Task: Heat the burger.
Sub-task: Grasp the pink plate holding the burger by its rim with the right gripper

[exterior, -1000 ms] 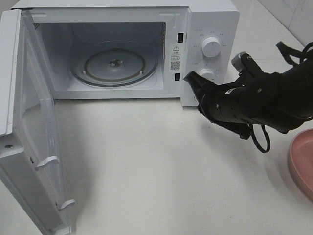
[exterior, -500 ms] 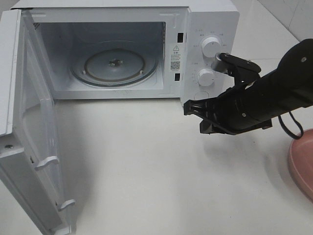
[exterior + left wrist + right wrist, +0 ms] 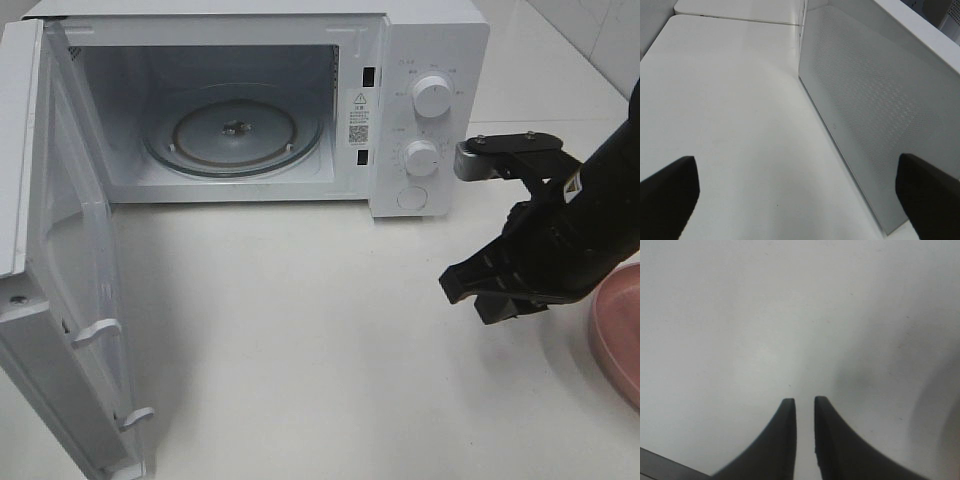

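**tabletop_tom:** Anyone spot the burger? I've been through all three views and honestly can't tell where it is, none of them catch it.

**mw_mike:** Same here, no luck. What does show: the microwave [image 3: 430, 40] takes up the top of the overhead view. Its door [image 3: 60, 300] is swung wide open down the left edge of the frame, and the glass turntable [image 3: 235, 128] is visible inside. Two white knobs [image 3: 432, 96] are stacked on the panel at upper right.

**tabletop_tom:** And the arms?

**mw_mike:** The right gripper [image 3: 455, 288] is at the right-middle of the overhead frame, over the white table [image 3: 300, 350]. It's below and to the right of the knobs, well apart from the microwave, with its tip pointing toward the left of the frame. A pink plate [image 3: 620, 330] pokes in at the right edge, near that arm. In its own wrist view the two dark fingers [image 3: 785, 430] are only cracked apart. There's a thin slit of table showing between them, so it's got hold of nothing.

**tabletop_tom:** Left one?

**mw_mike:** The left gripper [image 3: 797, 180] only shows in its own wrist view. Its black fingertips [image 3: 667, 190] sit in the two lower corners of that frame, spread really wide, with just table between them. So it's holding nothing either. A grey mesh panel [image 3: 875, 110] stands on the table along the right side of that frame, near the right-hand fingertip.
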{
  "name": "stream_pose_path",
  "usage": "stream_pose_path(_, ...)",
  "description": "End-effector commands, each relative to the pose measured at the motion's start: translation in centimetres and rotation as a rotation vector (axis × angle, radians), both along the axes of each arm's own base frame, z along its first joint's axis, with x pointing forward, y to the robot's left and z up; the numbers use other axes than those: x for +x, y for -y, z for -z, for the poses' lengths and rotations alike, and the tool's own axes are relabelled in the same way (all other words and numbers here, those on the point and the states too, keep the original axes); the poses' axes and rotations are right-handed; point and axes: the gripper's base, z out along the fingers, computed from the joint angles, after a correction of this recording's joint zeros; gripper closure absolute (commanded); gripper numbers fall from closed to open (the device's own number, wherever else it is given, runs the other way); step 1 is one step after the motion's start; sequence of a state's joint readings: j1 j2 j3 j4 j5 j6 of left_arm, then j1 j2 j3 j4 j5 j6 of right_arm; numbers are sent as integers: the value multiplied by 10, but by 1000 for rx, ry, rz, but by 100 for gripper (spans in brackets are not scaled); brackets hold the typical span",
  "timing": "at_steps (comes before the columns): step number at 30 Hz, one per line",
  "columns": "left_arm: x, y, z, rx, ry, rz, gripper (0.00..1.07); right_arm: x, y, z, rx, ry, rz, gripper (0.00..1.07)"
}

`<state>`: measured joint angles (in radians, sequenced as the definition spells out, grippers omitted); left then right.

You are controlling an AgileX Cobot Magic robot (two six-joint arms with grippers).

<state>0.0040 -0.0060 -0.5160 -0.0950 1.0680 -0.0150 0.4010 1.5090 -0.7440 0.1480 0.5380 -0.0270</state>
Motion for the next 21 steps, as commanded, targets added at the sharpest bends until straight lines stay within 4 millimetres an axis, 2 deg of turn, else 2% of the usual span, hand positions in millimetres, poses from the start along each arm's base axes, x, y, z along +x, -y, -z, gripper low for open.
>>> stream_pose_path(1, -3, 0, 0, -2, 17, -1, 7, -4, 11, -9, -83, 15, 13, 75)
stream_pose_path(2, -3, 0, 0, -2, 17, -1, 7, -4, 11, -9, -83, 15, 13, 75)
stream_pose_path(3, -3, 0, 0, -2, 17, -1, 7, -5, 13, -11, -96, 19, 15, 69)
stream_pose_path(4, -3, 0, 0, -2, 17, -1, 7, -6, 16, -15, -118, 27, 11, 51)
stream_pose_path(5, -3, 0, 0, -2, 17, -1, 7, -6, 16, -15, -118, 27, 11, 51)
stream_pose_path(6, -3, 0, 0, -2, 17, -1, 7, -9, 18, -18, -130, 27, 6, 33)
stream_pose_path(7, -3, 0, 0, -2, 17, -1, 7, -10, 19, -19, -142, 28, 0, 23)
stream_pose_path(8, -3, 0, 0, -2, 17, -1, 7, -10, 19, -19, -142, 28, 0, 23)
stream_pose_path(9, -3, 0, 0, -2, 17, -1, 7, -12, 21, -20, -165, 14, -10, 8)
stream_pose_path(10, -3, 0, 0, -2, 17, -1, 7, -13, 22, -20, -178, -2, -13, 4)
stream_pose_path(21, -3, 0, 0, -2, 17, -1, 7, -24, 28, -18, -230, -126, 26, 8)
